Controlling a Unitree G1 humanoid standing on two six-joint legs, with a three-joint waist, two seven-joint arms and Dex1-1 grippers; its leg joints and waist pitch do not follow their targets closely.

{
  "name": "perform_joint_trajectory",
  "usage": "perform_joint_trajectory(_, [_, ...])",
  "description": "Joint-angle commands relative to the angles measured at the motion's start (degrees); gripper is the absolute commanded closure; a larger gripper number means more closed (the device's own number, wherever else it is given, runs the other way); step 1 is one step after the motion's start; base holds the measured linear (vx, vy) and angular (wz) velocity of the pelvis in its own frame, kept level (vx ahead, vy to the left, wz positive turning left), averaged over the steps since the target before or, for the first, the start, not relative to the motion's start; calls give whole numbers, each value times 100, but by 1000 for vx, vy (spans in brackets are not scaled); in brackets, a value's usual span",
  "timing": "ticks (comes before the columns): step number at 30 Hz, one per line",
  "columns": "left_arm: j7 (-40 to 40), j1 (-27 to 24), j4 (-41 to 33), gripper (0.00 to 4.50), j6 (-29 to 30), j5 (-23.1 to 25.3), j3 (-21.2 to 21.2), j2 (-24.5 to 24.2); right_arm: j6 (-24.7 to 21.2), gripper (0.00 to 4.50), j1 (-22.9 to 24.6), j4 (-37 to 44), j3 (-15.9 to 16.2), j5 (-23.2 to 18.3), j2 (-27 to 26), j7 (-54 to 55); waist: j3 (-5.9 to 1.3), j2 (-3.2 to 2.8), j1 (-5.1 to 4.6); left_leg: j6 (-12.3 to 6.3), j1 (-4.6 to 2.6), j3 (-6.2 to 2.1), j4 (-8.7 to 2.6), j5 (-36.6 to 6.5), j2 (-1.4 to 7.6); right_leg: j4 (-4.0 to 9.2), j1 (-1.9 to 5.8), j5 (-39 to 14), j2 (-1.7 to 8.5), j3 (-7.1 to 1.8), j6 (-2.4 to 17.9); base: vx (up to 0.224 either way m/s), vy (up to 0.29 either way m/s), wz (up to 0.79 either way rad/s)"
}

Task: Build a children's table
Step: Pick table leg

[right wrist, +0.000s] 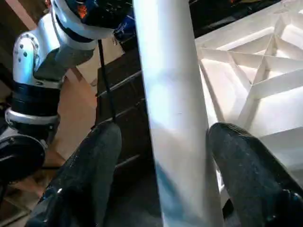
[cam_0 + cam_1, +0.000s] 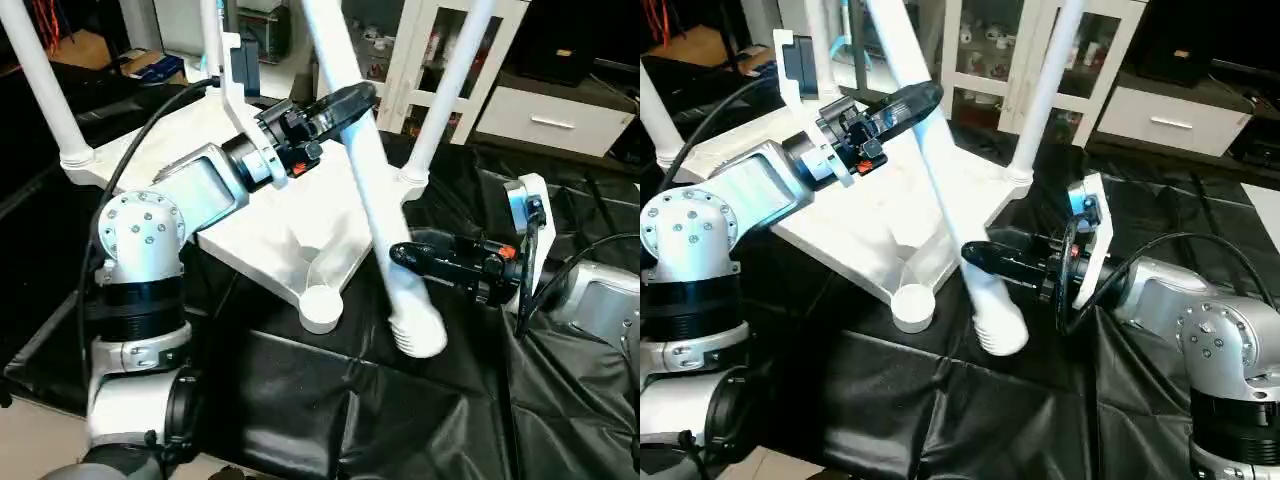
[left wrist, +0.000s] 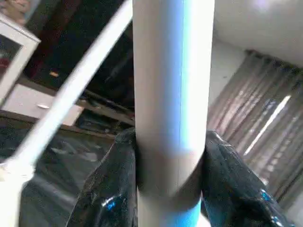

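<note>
The children's table top (image 2: 270,220) lies upside down on a black cloth, its ribbed underside up. Three white legs (image 2: 440,100) stand in its far sockets. The near corner socket (image 2: 320,305) is open and holds nothing. A loose white leg (image 2: 375,200) slants across the top, its ribbed end (image 2: 420,335) hanging just right of that socket. My left gripper (image 2: 345,105) is shut on the leg's upper part, both fingers (image 3: 118,179) pressed against the tube. My right gripper (image 2: 400,255) straddles the lower part, open, with a gap between one finger (image 1: 94,165) and the tube.
A white glass-door cabinet (image 2: 430,40) and a white drawer unit (image 2: 555,120) stand behind the table. The black cloth (image 2: 350,400) covers the floor around the top and reaches the near edge.
</note>
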State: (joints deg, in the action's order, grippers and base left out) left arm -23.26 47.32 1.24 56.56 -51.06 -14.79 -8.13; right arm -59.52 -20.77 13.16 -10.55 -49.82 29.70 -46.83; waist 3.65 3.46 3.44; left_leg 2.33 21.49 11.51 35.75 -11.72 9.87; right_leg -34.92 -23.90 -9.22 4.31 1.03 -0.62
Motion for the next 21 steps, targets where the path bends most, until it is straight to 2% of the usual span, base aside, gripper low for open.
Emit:
perform_joint_trajectory(1, [68,204,-95,290,-48,72,186,-18,157,102,-150,71,154,252,228,-83,-412,4,-2,66,-96,-139,-437,-622,265,385,277,-1224,275,-148,1086,0,0,0])
perform_joint_trajectory(3, [57,211,-120,290,-48,127,247,-55,232,102,-169,83,210,357,249,-52,-400,-15,-5,85,-97,-138,-438,-659,265,385,269,-1312,281,-154,1084,0,0,0])
perform_joint_trajectory(4, [8,225,-181,290,-52,178,345,-88,432,102,-218,91,320,599,257,58,-398,-6,-7,88,-99,-135,-434,-717,262,398,268,-1429,289,-158,1062,0,0,0])
perform_joint_trajectory(7, [-86,260,-255,290,-43,125,412,-65,791,102,-299,69,481,932,202,232,-393,-11,-12,155,-95,-140,-440,-776,267,405,256,-1575,299,-158,1020,0,0,0])
perform_joint_trajectory(11, [-120,286,-310,290,-48,251,583,-63,876,102,-350,42,460,849,9,313,-405,-9,-25,109,-95,-138,-439,-766,263,396,254,-1488,283,-154,1032,0,0,0])
perform_joint_trajectory(12, [-137,286,-340,290,-47,307,645,-80,872,102,-346,64,484,838,18,294,-407,-36,-20,99,-97,-144,-441,-717,269,384,260,-1366,281,-153,1056,0,0,0])
perform_joint_trajectory(14, [-137,289,-356,290,-67,375,703,-104,873,102,-348,82,500,842,16,301,-407,-26,-20,78,-99,-135,-438,-691,265,376,266,-1248,273,-156,1104,0,0,0])
perform_joint_trajectory(15, [-175,291,-405,291,-103,454,847,-164,888,102,-346,143,551,864,0,312,-409,-39,-17,68,-95,-139,-440,-668,267,372,275,-1187,274,-155,1119,0,0,0])
perform_joint_trajectory(16, [-188,292,-420,291,-107,458,874,-176,886,102,-345,168,569,869,-9,320,-409,-57,-16,72,-97,-141,-439,-675,264,363,277,-1177,275,-154,1127,0,0,0])
perform_joint_trajectory(21, [-358,314,-473,291,-73,327,951,-155,906,102,-265,213,756,912,4,214,-406,-48,-20,117,-102,-137,-441,-762,263,374,274,-1257,274,-156,1148,0,0,0])
